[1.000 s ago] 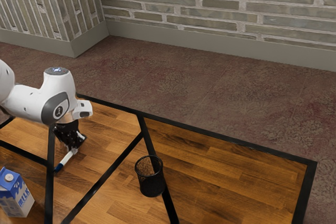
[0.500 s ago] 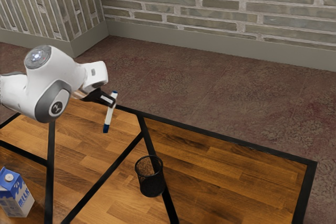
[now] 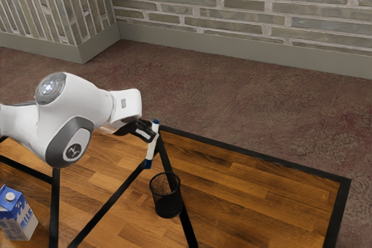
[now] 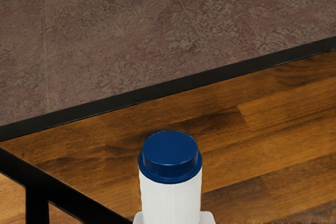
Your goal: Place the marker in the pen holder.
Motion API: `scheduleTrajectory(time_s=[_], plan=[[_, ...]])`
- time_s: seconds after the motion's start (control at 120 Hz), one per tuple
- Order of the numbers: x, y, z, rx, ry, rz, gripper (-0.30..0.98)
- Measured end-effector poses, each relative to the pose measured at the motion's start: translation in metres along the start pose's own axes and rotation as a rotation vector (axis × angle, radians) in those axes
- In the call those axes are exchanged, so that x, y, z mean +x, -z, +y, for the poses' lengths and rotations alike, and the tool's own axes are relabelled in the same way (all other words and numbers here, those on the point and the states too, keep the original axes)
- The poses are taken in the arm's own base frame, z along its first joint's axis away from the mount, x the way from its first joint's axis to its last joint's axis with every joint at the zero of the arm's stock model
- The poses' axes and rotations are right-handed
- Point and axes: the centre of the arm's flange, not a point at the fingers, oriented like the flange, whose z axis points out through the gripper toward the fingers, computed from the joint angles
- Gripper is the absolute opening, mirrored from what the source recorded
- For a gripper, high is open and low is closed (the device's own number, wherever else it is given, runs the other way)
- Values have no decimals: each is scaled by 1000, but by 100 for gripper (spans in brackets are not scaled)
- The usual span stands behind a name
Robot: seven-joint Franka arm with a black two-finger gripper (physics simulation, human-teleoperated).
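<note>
- Tool (image 3: 154,134): pinching marker (image 3: 150,155), blue-ended, slightly tilted, held above table (image 3: 261,190).
- Change: carried farther toward exterior view's right, closer to pen holder (image 3: 167,204); pick-up done, alignment over the mouth and lowering apparently left.
- Lettering: "MILK" in blue on carton (image 3: 17,220), near side, exterior view's left; no brand legible.

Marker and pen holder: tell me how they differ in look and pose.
The marker is slim and white with blue ends; the pen holder is wider, black mesh. The marker is held slightly tilted in midair by the gripper; the pen holder stands upright on the table. Both are roughly cylindrical.
</note>
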Motion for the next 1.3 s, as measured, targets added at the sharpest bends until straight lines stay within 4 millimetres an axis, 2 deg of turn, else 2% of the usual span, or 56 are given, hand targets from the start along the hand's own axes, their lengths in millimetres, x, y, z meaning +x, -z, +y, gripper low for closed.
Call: scheduleTrajectory(time_s=[0.083,0.292,0.592,0.75,0.858,0.908,0.942,0.975,1.033,1.058,1.083,1.133,1.175,1.225,1.3], plan=[[-3,0,15,-16,-7,-2,-5],[-8,-4,36,-42,-14,-12,-4],[-19,-25,38,-60,6,-63,-3],[-23,-32,37,-64,17,-83,30],[-20,-36,32,-65,33,-90,45],[-3,-37,15,-64,73,-100,50],[22,-35,-4,-65,109,-107,53],[60,-33,-33,-64,146,-115,55],[160,-35,-101,-47,196,-119,58],[190,-32,-130,-26,208,-130,59],[210,-25,-159,2,221,-146,60],[223,-4,-210,59,258,-203,62],[225,15,-237,91,281,-256,63],[223,34,-247,101,293,-319,65],[222,54,-246,98,296,-398,66]])
